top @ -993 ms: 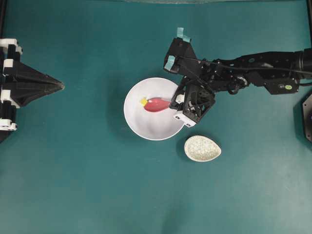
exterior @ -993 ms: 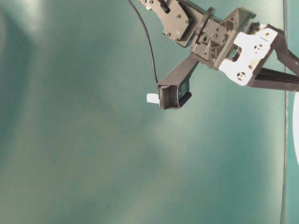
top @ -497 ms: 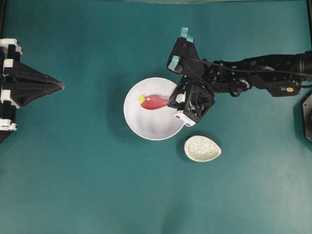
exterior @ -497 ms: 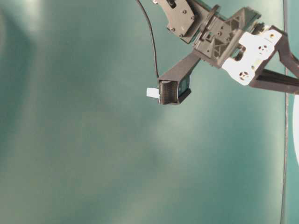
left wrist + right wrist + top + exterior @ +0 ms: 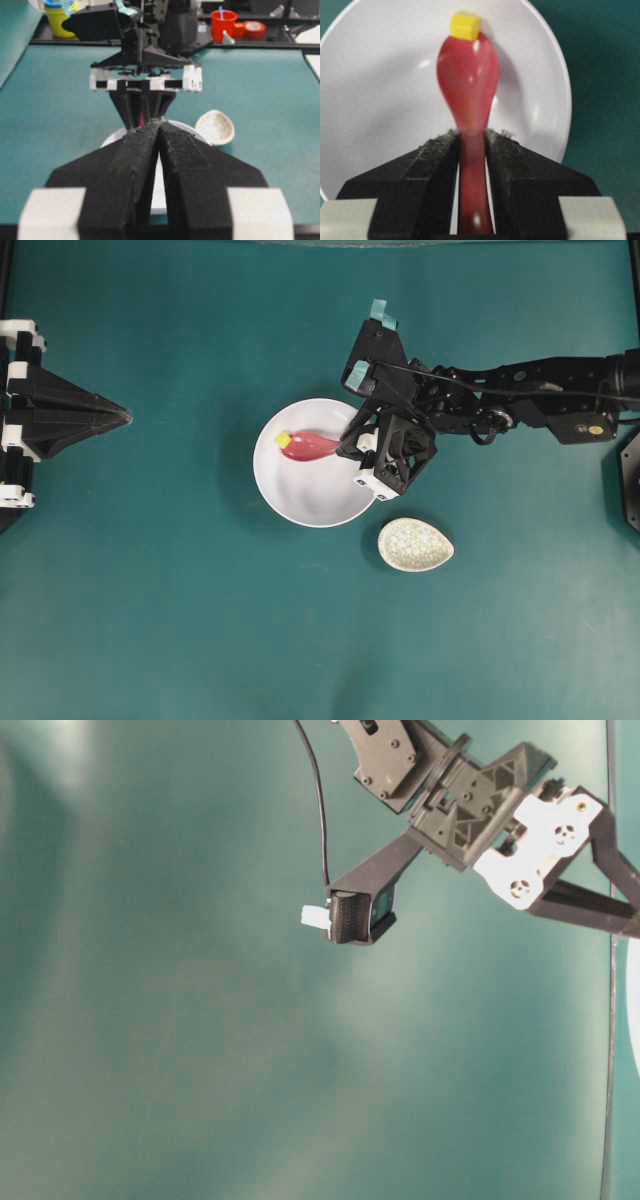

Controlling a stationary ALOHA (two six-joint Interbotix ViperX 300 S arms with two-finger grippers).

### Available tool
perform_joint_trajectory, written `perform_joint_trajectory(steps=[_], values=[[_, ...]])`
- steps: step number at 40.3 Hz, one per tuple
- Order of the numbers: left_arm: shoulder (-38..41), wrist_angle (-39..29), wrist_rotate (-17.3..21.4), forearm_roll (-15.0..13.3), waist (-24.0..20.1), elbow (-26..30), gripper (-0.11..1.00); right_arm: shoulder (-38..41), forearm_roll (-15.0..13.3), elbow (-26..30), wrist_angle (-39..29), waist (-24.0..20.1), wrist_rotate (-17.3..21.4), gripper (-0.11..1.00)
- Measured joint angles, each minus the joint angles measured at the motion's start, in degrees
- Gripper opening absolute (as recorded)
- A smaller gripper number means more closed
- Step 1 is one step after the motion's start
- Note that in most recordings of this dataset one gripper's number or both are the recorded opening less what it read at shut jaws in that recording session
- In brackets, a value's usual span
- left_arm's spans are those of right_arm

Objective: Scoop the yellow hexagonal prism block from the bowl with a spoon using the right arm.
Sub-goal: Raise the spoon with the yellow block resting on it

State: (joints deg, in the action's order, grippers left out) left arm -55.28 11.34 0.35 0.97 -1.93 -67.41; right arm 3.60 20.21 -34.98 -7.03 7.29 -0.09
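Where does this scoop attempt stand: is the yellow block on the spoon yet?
Done: the right gripper is clamped on the handle of the spoon, with its scoop down inside the bowl. In hand: the spoon's tip meets the yellow block near the bowl's far wall; the block sits at the tip, not in the scoop. Left: getting it into the scoop and lifting it out.

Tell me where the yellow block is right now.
In the overhead view the yellow block sits inside the white bowl, near its upper-left rim, at the tip of the red spoon.
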Motion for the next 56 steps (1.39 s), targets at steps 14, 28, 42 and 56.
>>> perform_joint_trajectory(steps=[14, 28, 42, 56], values=[[0.0, -0.18, 0.0, 0.0, 0.0, 0.0, 0.05, -0.18, -0.62, -1.05, 2.72, -1.23, 0.0, 0.24], [0.0, -0.35, 0.0, 0.0, 0.0, 0.0, 0.05, -4.13, -0.7, -5.1, 8.88, -2.64, 0.0, 0.24], [0.09, -0.35, 0.0, 0.0, 0.0, 0.0, 0.05, -9.23, -0.7, -7.65, 11.87, -3.6, 0.0, 0.24], [0.09, -0.88, 0.0, 0.0, 0.0, 0.0, 0.05, -15.56, -0.7, -8.17, 11.78, -3.69, -0.62, 0.24]])
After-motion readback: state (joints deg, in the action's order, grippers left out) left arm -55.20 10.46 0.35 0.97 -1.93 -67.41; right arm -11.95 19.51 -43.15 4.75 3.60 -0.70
